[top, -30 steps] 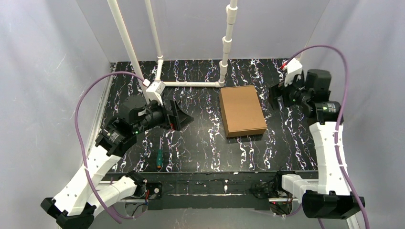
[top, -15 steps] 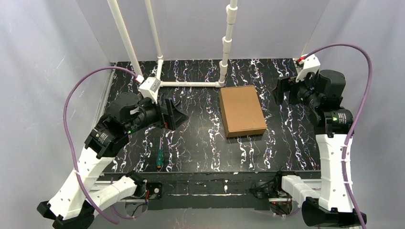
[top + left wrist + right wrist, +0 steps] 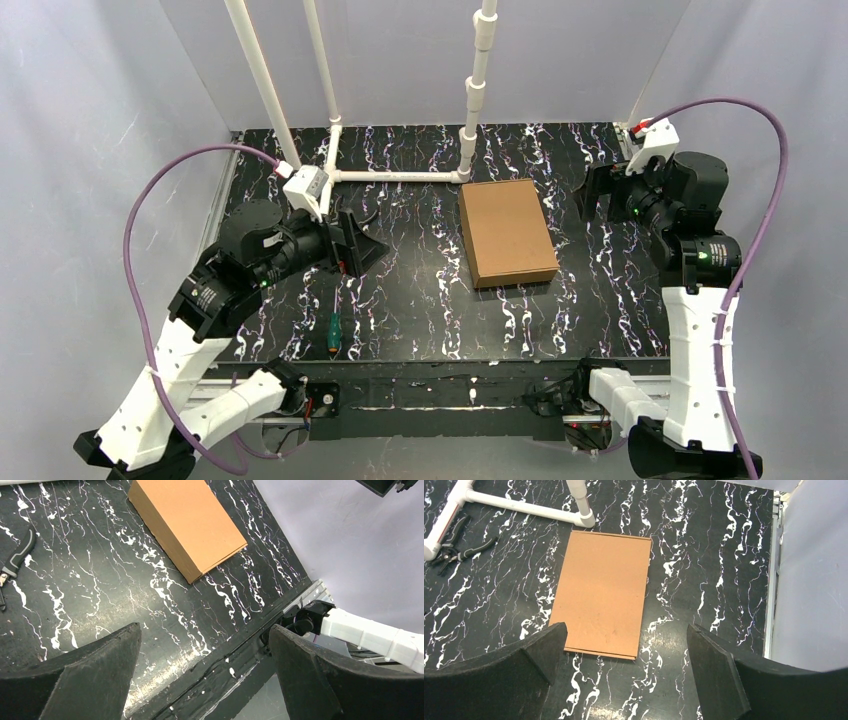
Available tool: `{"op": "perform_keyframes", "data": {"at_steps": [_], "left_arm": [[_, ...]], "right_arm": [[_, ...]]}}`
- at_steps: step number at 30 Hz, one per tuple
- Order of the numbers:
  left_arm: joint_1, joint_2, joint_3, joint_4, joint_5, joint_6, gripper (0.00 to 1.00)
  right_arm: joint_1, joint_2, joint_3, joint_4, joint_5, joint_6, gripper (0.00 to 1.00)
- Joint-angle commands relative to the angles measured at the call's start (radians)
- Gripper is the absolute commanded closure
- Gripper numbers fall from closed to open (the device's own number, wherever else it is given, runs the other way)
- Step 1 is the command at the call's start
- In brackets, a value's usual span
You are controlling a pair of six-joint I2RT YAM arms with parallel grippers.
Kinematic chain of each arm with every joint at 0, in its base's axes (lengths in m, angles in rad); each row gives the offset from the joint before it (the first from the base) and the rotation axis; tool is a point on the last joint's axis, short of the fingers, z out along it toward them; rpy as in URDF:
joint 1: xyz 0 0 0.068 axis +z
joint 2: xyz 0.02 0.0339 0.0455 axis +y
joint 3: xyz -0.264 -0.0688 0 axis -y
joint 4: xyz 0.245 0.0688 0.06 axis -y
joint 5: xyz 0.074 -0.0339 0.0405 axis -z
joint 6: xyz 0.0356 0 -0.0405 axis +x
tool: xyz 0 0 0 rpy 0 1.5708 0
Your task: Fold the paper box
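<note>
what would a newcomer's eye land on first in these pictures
The flat brown cardboard box stands out first, lying right of centre on the black white-veined table. On either side of it the left claw and right claw hang open above the table, touching nothing. A white plastic pipe frame rises at the back, and a small green-handled screwdriver lies near the front edge.

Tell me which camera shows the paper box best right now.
Right wrist: it looks almost straight down on the paper box, all four edges in frame and large. Left wrist sees it obliquely, showing its side wall, with the far end cut off. Top external shows it whole but small.
</note>
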Motion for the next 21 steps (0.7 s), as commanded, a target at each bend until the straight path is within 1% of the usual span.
{"op": "perform_keyframes", "data": {"at_steps": [1,21], "left_arm": [[0.008,-0.02,-0.004,-0.011,-0.022,0.019,0.02],[0.008,-0.039,-0.022,-0.017,-0.044,0.032,0.02]], "right_arm": [[-0.015,-0.019,-0.001,0.038,-0.025,0.026,0.02],[-0.024,-0.033,-0.03,0.054,-0.023,0.04,0.02]]}}
